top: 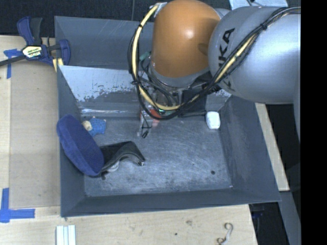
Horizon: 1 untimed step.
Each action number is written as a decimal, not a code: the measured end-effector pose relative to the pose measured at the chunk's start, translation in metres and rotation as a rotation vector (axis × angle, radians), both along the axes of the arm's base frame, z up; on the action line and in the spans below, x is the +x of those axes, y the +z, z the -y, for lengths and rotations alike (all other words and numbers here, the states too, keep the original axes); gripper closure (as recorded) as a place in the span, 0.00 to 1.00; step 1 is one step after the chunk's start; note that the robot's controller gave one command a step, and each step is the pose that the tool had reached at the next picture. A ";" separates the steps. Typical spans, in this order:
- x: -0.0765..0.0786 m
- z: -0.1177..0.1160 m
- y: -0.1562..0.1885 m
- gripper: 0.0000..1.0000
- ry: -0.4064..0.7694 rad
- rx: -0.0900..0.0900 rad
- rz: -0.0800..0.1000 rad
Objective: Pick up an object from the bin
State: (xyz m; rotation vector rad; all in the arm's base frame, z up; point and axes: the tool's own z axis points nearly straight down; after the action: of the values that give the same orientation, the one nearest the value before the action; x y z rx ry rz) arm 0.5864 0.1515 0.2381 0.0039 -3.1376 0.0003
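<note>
My gripper (144, 130) hangs low over the bin's middle, toward the back wall, beneath the orange cover. Nothing shows in its grasp. Just below and left of it lies a black curved handle-like piece (123, 154) on the bin floor. That piece touches a dark blue oval pad (78, 144) leaning in the left corner. A small blue thing with a beige end (95, 126) lies left of the gripper, near the pad's top.
A small white block (213, 120) rests by the right wall, under the arm. The arm and its cables cover the bin's back right. The floor at front and right is bare grey metal.
</note>
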 end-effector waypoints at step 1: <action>-0.078 -0.024 -0.102 0.00 0.241 0.000 -0.002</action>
State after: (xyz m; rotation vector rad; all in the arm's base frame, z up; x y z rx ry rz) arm 0.5088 0.1751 0.1363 0.3810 -3.1126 0.0003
